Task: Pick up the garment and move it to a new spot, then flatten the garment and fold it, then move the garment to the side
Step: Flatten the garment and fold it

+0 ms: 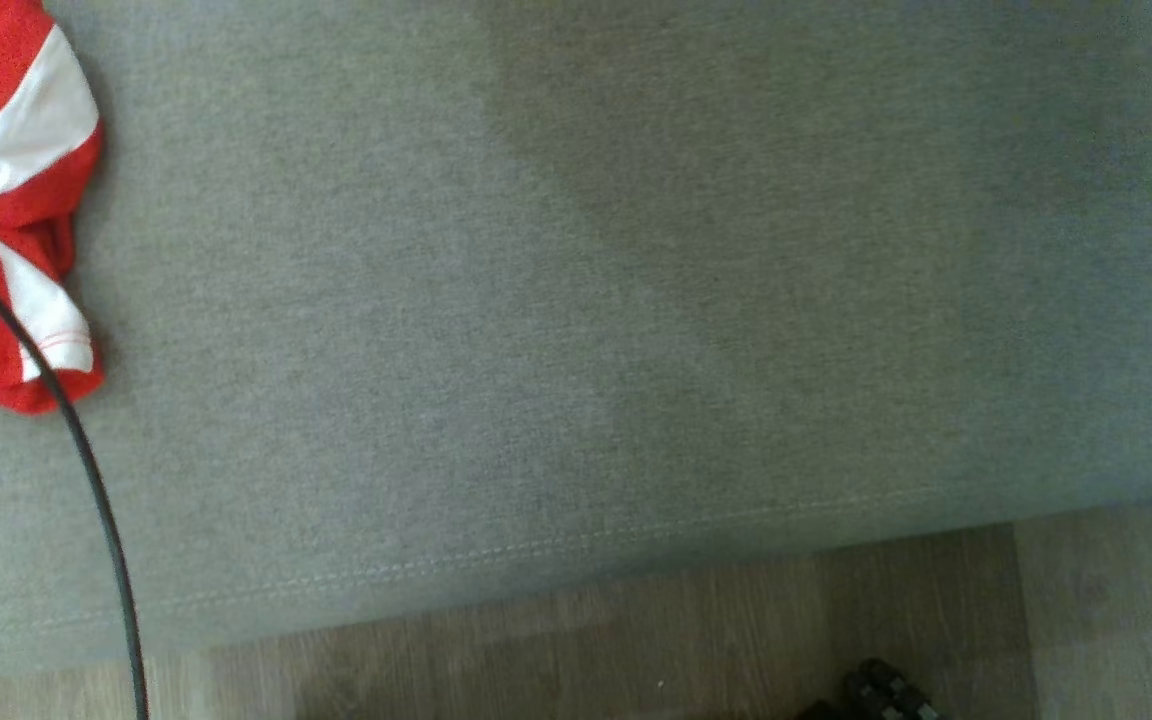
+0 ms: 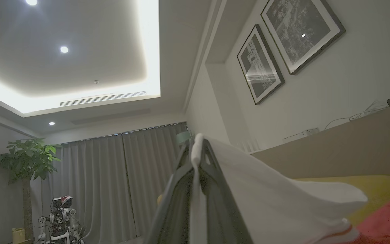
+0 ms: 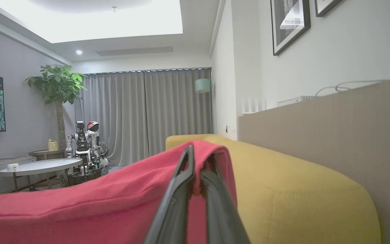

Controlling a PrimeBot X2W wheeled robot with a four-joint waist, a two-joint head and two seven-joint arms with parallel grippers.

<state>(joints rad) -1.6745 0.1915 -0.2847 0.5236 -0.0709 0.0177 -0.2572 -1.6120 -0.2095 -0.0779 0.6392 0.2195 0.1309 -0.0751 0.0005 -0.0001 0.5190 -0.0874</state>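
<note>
The left claw (image 2: 197, 151) is clamped narrow on a white fold of the garment (image 1: 8, 205), which drapes away to its right. The right claw (image 3: 199, 163) pinches a red fold of the same garment, closed tight on it. In the head view the red-and-white garment is bunched at the upper left over a grey upholstered cushion (image 1: 586, 300), with a black cable (image 1: 96, 500) crossing its lower edge.

You have open grey fabric surface (image 1: 636, 300) across the middle and right to pass over, while the red-and-white garment (image 1: 6, 200) and a black cable (image 1: 86, 460) crowd the left edge.
</note>
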